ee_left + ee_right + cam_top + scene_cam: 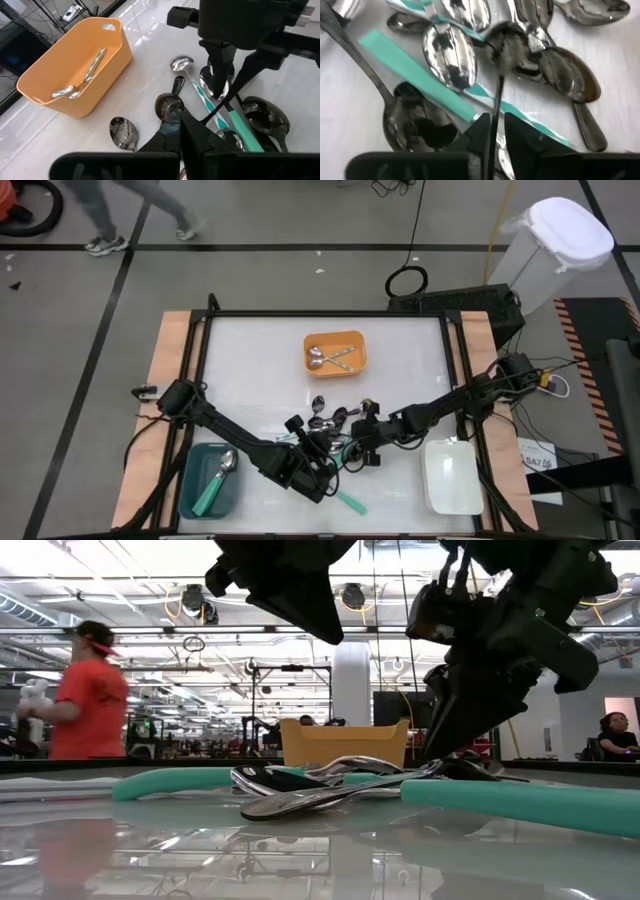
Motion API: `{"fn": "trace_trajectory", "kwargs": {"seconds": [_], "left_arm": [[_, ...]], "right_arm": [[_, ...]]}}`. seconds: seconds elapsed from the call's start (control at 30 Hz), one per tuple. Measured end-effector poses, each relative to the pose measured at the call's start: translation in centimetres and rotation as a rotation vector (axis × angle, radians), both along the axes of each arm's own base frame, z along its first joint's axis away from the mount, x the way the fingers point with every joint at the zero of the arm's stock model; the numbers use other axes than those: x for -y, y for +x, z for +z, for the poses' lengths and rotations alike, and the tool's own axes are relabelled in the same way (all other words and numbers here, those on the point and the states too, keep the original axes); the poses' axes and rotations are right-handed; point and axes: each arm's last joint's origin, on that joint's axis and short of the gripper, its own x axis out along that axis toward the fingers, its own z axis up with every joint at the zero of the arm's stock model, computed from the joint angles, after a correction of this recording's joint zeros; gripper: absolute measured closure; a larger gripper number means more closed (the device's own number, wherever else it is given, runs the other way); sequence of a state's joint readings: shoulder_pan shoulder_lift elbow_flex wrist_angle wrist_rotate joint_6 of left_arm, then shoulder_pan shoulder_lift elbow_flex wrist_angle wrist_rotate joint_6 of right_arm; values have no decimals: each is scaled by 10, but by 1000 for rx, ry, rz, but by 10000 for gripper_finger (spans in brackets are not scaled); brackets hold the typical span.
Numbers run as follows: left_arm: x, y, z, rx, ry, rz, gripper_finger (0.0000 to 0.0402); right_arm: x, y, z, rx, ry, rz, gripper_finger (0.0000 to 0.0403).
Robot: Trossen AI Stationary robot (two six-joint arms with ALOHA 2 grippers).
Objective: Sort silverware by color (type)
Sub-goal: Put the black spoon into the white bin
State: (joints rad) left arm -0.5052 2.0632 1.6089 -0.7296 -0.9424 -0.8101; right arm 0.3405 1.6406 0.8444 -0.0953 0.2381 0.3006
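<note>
My right gripper (pixel 494 131) is opening around a black spoon's handle (pixel 496 100) in the heap of spoons (pixel 335 420) mid-table, and a thin, off-centre hold could slip or drag the neighbouring teal-handled spoon (pixel 415 75).

We see an orange tray (pixel 336 353), a teal tray (pixel 192 490) and a white tray (pixel 452 476). Some spoon handles (pixel 415 75) are teal-green, bowls (pixel 449 56) shiny silver.
</note>
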Motion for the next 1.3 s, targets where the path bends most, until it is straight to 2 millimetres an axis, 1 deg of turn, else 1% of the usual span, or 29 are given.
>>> {"fn": "trace_trajectory", "kwargs": {"seconds": [0.27, 0.43, 0.67, 0.87, 0.97, 1.03, 1.13, 1.23, 1.3], "left_arm": [[0, 0, 0, -2, 1, -2, 401], [-2, 1, 0, -1, -1, 2, 401], [-2, 2, 0, 7, -6, 5, 401], [-2, 2, 0, 3, -2, 1, 401], [-2, 2, 0, 4, -1, -1, 401], [-2, 2, 1, 5, -1, -3, 401], [-2, 3, 1, 7, -1, -6, 401], [-1, 3, 1, 8, -1, -7, 401], [-1, 3, 1, 8, -1, -7, 401]], "right_arm": [[-1, 2, 1, 25, 10, 0, 317], [-1, 10, 2, 100, 24, -36, 307], [7, 15, -13, 63, 40, -106, 283], [9, 18, -19, 55, 26, -95, 276], [9, 19, -24, 47, 19, -80, 285], [9, 20, -25, 41, 29, -74, 300], [9, 20, -26, 35, 29, -65, 333], [9, 20, -26, 34, 22, -49, 376], [8, 20, -26, 32, 15, -39, 391]]}}
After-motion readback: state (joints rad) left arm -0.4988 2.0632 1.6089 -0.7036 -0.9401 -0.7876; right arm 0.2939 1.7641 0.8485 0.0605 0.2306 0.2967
